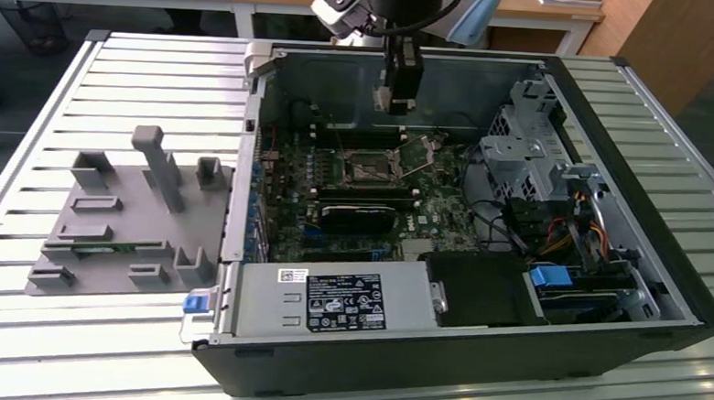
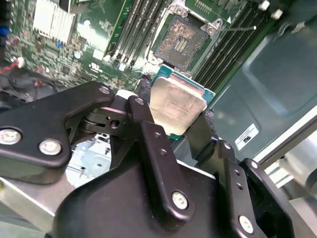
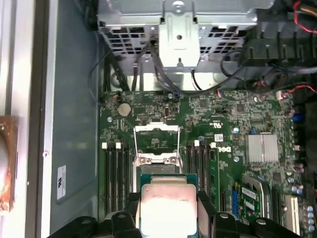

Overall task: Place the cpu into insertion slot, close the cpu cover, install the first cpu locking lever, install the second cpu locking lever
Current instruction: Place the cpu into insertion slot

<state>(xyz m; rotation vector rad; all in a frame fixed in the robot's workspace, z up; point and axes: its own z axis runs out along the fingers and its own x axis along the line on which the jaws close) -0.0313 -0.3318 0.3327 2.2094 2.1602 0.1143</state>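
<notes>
My gripper (image 1: pixel 395 99) hangs inside the open computer case, above the back of the motherboard. It is shut on the cpu (image 2: pixel 177 104), a flat silver-topped square chip held by its edges between the black fingers (image 2: pixel 148 134); the cpu (image 3: pixel 166 206) also shows in the first wrist view. The insertion slot (image 2: pixel 181 42) lies open on the board beyond the chip with its dark pin field bare, and it sits below the gripper in the exterior view (image 1: pixel 369 170). The cpu cover (image 3: pixel 156 128) is swung open. A thin locking lever (image 2: pixel 237 29) sticks out beside the socket.
Long black memory slots (image 2: pixel 131 29) flank the socket. A drive cage (image 1: pixel 524 158) with cables stands at the exterior view's right, and a power supply (image 1: pixel 327 299) fills the case's near side. A grey fixture block (image 1: pixel 124 215) sits on the slatted table (image 1: pixel 32 330).
</notes>
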